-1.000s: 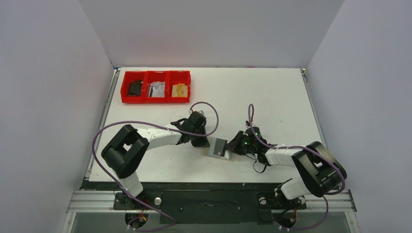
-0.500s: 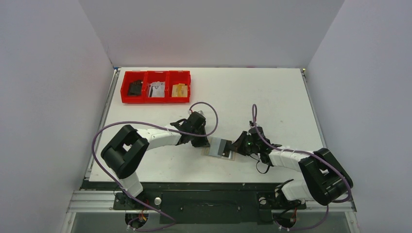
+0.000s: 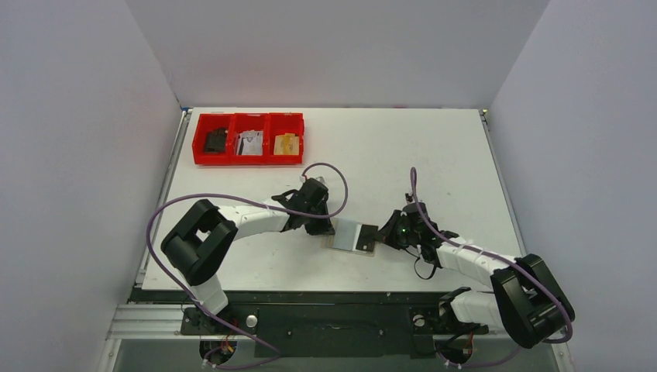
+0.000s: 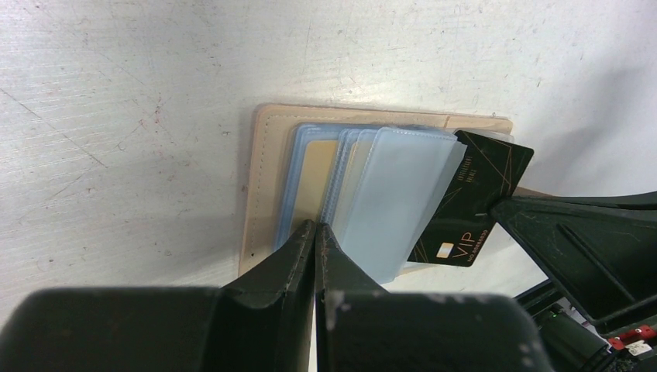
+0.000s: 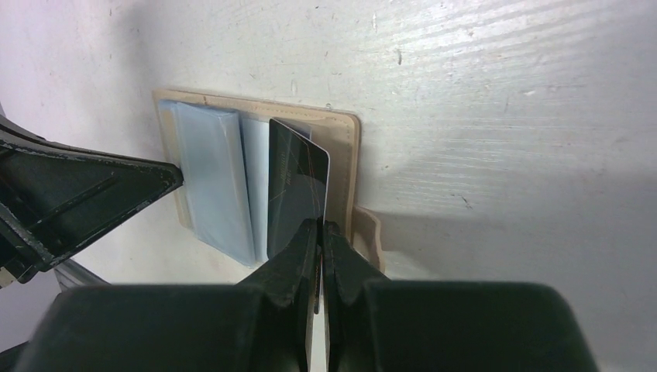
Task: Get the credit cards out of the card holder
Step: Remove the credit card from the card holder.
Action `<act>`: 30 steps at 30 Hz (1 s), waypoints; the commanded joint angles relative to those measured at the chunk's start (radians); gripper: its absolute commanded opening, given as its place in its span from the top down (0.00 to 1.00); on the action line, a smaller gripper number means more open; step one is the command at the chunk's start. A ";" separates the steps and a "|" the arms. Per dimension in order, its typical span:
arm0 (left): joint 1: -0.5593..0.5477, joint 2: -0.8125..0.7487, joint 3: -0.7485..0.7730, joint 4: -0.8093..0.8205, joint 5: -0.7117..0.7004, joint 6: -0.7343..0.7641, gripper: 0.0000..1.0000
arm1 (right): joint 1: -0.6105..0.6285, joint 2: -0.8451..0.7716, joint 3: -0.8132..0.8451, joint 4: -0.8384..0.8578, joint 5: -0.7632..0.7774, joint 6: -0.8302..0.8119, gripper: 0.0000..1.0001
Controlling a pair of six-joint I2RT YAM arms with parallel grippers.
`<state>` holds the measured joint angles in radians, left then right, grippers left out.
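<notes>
Scuffed white table (image 3: 434, 155) (pale walls (image 3: 77, 155)) bears card holder (image 4: 259, 178).

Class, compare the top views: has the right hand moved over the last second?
Yes. The right hand has slid rightward, away from the red tray, drawing the dark card with it.

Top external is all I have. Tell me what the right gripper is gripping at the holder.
Observer: The right wrist view shows the right gripper shut on the near edge of the dark card. The card's far end lies over the tan card holder.
Operator: Now report the left side.
Observer: In the left wrist view the left gripper is shut, with its tips at the near edge of the pale blue clear sleeves. I cannot tell whether it pinches them or only presses down.
</notes>
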<state>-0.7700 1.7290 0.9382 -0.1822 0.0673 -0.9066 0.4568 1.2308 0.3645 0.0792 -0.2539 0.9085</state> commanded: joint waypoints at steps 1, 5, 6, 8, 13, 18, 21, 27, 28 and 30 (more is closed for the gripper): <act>-0.010 0.032 -0.004 -0.160 -0.069 0.035 0.99 | -0.011 -0.041 0.029 -0.073 0.043 -0.040 1.00; -0.014 0.000 0.047 -0.182 -0.068 0.043 0.94 | -0.019 -0.074 0.043 -0.108 0.032 -0.043 1.00; -0.013 -0.007 0.055 -0.192 -0.067 0.048 0.91 | -0.019 -0.080 0.051 -0.113 0.028 -0.043 1.00; -0.013 -0.031 0.085 -0.208 -0.067 0.058 0.85 | -0.022 -0.101 0.066 -0.131 0.017 -0.040 1.00; -0.003 -0.097 0.172 -0.252 -0.029 0.100 0.63 | -0.026 -0.141 0.123 -0.148 -0.017 -0.023 1.00; 0.047 -0.164 0.172 -0.191 0.124 0.133 0.56 | -0.035 -0.155 0.180 -0.139 -0.079 0.000 1.00; 0.099 -0.213 0.143 -0.118 0.262 0.136 0.52 | -0.046 -0.165 0.214 -0.120 -0.120 0.030 1.00; 0.195 -0.285 0.070 0.055 0.495 0.076 0.49 | -0.072 -0.182 0.234 0.037 -0.250 0.135 1.00; 0.210 -0.293 0.054 0.079 0.522 0.066 0.49 | -0.075 -0.182 0.233 0.058 -0.281 0.166 1.00; 0.226 -0.306 0.034 0.139 0.588 0.038 0.49 | -0.080 -0.180 0.232 0.124 -0.319 0.215 1.00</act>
<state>-0.5766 1.4689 1.0061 -0.2203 0.4522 -0.8211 0.3904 1.0729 0.5571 0.0257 -0.4564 1.0103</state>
